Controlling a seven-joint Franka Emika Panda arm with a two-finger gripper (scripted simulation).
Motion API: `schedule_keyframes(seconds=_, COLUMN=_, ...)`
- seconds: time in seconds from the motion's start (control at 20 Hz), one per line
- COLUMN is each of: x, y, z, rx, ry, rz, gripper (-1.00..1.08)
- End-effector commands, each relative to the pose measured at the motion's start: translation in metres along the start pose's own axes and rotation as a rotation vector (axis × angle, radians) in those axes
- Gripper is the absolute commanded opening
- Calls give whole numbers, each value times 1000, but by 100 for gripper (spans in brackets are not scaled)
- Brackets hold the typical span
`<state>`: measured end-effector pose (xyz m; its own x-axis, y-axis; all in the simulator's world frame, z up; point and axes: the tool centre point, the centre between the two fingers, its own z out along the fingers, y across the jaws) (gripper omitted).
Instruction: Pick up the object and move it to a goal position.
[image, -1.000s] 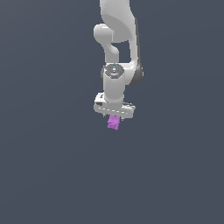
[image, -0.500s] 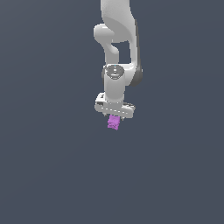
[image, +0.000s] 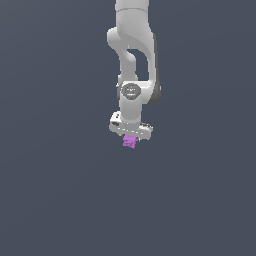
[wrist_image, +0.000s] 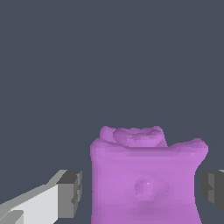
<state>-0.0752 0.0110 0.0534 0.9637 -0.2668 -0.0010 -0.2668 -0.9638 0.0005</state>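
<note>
The purple ridged lump (image: 129, 142) rests on the surface just under my gripper (image: 130, 140), fingers (wrist_image: 70, 192) flanking it — they do not pinch it. That uneven surface could slip free mid-carry.

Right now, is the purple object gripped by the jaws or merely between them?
Merely between them. The purple object sits between the jaws, yet the wrist view shows a gap beside each pad.

Small bright purple-magenta lump (image: 130, 142), blocky with ridged, uneven faces. Wider lower body, narrower rounded knob on one end, shallow dimple in one face (wrist_image: 146, 179). Rests on the surface just below the white jaws, set between them.
</note>
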Motion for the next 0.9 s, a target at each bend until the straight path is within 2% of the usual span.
schedule_keyframes(seconds=0.0, x=0, y=0, z=9, rx=0, ry=1, rz=0, gripper=100)
schedule_keyframes(seconds=0.2, x=1, y=0, z=13, rx=0, ry=1, rz=1, gripper=100)
schedule_keyframes(seconds=0.25, x=1, y=0, z=13, rx=0, ry=1, rz=1, gripper=-100)
schedule_keyframes(seconds=0.85, x=1, y=-1, z=11, rx=1, ry=2, rz=0, gripper=-100)
